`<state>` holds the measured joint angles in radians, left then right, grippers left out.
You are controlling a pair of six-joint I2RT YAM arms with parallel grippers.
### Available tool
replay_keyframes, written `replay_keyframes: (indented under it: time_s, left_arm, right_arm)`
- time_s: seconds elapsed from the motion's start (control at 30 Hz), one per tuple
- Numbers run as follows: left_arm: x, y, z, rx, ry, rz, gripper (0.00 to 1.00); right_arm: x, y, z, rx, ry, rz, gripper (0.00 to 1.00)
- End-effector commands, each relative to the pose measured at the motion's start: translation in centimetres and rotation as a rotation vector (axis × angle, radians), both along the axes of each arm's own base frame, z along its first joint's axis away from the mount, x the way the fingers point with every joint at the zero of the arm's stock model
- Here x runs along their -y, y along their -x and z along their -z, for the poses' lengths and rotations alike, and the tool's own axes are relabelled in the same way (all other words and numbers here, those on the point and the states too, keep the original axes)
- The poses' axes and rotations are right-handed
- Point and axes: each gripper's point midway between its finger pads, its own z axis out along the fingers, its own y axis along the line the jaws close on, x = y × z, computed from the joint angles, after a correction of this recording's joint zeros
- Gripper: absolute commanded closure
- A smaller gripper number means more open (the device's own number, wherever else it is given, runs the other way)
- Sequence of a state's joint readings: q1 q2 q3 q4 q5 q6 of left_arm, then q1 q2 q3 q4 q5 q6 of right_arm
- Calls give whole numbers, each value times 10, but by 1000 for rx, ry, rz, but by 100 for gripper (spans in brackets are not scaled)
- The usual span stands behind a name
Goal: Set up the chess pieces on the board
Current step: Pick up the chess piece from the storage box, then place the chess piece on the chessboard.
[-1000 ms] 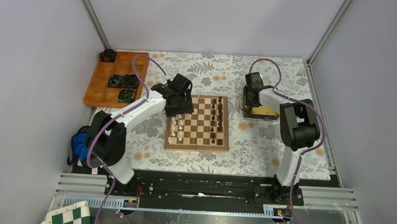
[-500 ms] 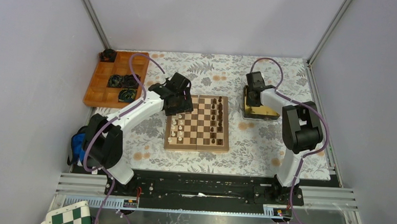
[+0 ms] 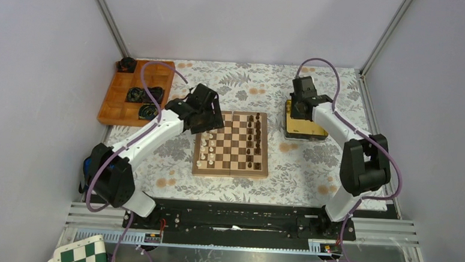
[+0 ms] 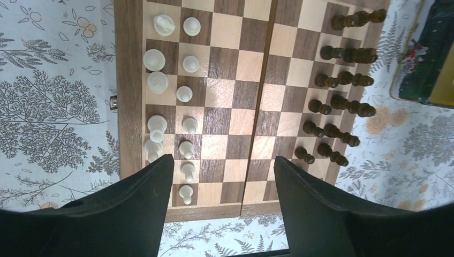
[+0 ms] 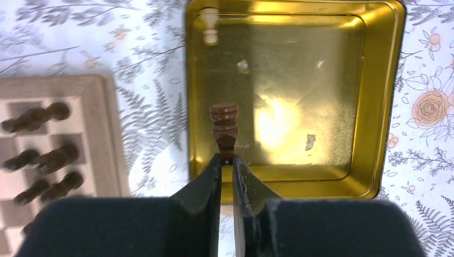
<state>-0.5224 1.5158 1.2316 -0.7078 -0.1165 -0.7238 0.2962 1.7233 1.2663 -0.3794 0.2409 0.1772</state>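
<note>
The board (image 3: 230, 172) lies mid-table with cream chess pieces (image 3: 205, 150) along its left side and dark brown ones (image 3: 254, 138) along its right. My left gripper (image 3: 206, 114) hovers open over the board's far left corner. In the left wrist view it (image 4: 223, 159) is empty, with cream pieces (image 4: 184, 93) and dark pieces (image 4: 342, 101) below on the board (image 4: 128, 107). My right gripper (image 3: 300, 104) hangs over the gold tin (image 3: 305, 129). In the right wrist view it (image 5: 226, 158) is shut on a dark brown piece (image 5: 224, 126). One cream piece (image 5: 210, 25) lies in the tin (image 5: 383, 107).
An orange compartment tray (image 3: 118, 104) with black ring items (image 3: 145, 95) sits at the far left. A blue object (image 3: 91, 165) lies by the left arm's base. A green-and-white checkered board (image 3: 82, 255) pokes in at the bottom left. Grey walls close in both sides.
My right gripper has closed on the dark piece and risen from the tin with it. My left gripper has risen slightly, still open.
</note>
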Motion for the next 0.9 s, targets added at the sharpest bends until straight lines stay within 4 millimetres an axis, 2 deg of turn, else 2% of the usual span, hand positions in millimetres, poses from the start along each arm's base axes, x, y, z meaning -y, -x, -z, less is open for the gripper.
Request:
replay_keyframes:
  time_s: [0.0,0.2,0.5,0.73,0.87]
  left_arm:
    - [-7,0,-17,56,18,-29,24]
    - [-4,4,-34,98,72,-23,24]
    - [26,9,-69,91,254,23,24]
    - [58,6,-93,44,465,59,24]
    - [68,6,-105,8,607,62,25]
  right_arm:
    - [-37,12,-51,47,-46,-109,100]
    - [-87,46,-72,35,-85,-270,100]
    - [-158,103,-114,60,-395,-577,100]
    - [-195,140,-120,-13,-501,-774,100]
    - [-207,152,-121,-30,-535,-838,100]
